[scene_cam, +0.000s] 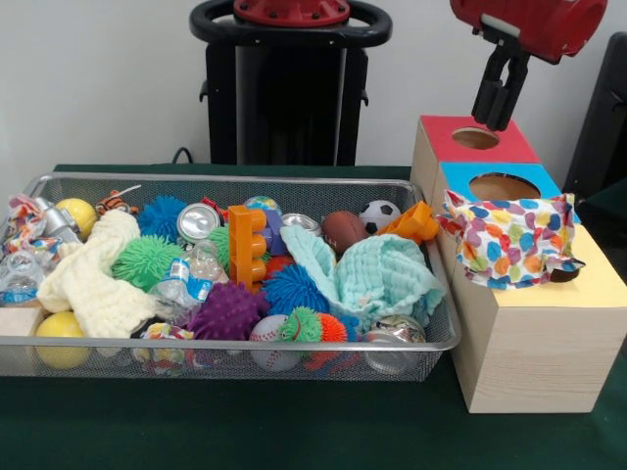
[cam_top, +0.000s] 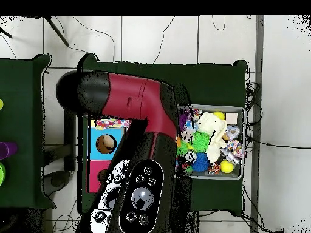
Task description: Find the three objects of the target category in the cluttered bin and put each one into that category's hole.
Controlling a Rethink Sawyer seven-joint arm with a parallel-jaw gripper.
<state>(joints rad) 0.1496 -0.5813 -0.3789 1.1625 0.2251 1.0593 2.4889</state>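
My gripper (scene_cam: 493,119) hangs high above the wooden box (scene_cam: 539,352); its black fingers look shut with nothing between them. A polka-dot cloth (scene_cam: 509,240) lies crumpled across the box's yellow panel (scene_cam: 598,279), beside the blue panel's hole (scene_cam: 503,186). The wire bin (scene_cam: 235,179) holds a cream cloth (scene_cam: 93,279), a teal cloth (scene_cam: 377,279) and an orange plastic toy among other toys. In the overhead view the arm hides the gripper; the polka-dot cloth (cam_top: 110,123), blue hole (cam_top: 105,144) and cream cloth (cam_top: 212,130) show.
The bin is crowded with spiky balls (scene_cam: 228,311), yellow balls (scene_cam: 61,328), cans (scene_cam: 198,222), a water bottle (scene_cam: 186,279), an orange block (scene_cam: 247,245), a small football (scene_cam: 343,230) and a soccer ball (scene_cam: 380,213). Green cloth covers the table (scene_cam: 245,421).
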